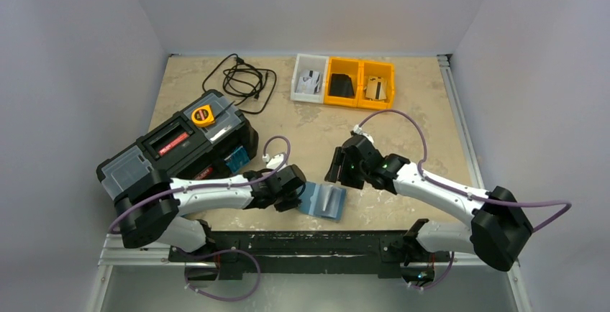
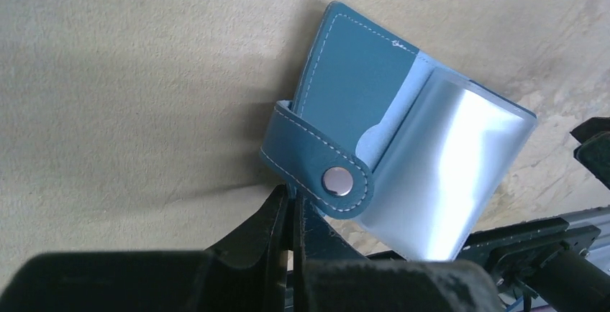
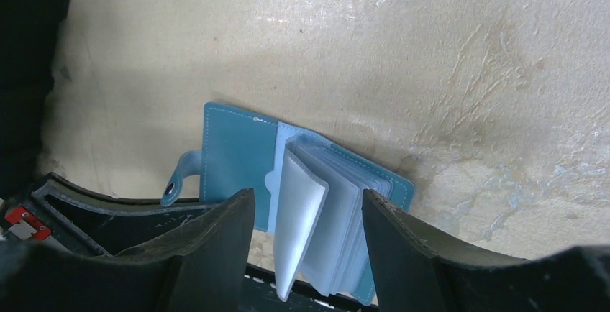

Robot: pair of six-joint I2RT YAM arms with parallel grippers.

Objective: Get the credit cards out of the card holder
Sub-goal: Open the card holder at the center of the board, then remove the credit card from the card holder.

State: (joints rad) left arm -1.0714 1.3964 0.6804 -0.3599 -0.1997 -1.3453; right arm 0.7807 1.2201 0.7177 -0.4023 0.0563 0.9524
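The teal-blue card holder (image 1: 324, 200) lies open on the table near the front edge, its clear pockets (image 3: 309, 211) fanned up with no card showing in them. My left gripper (image 1: 297, 195) is shut on the holder's left edge by the snap strap (image 2: 324, 172), with the jaws pinched together (image 2: 291, 198). My right gripper (image 1: 336, 167) is open and empty just behind the holder, its fingers (image 3: 223, 236) either side of the pockets. A pale card with a black stripe (image 1: 310, 81), a black card (image 1: 342, 85) and a tan card (image 1: 373, 88) lie in the back bins.
A large black toolbox (image 1: 176, 150) with a yellow tape measure (image 1: 203, 116) on top stands at the left. A coiled black cable (image 1: 241, 78) lies at the back. A white bin (image 1: 301, 90) and two yellow bins (image 1: 361, 64) stand at the back centre. The black base rail (image 1: 302, 244) runs along the front edge.
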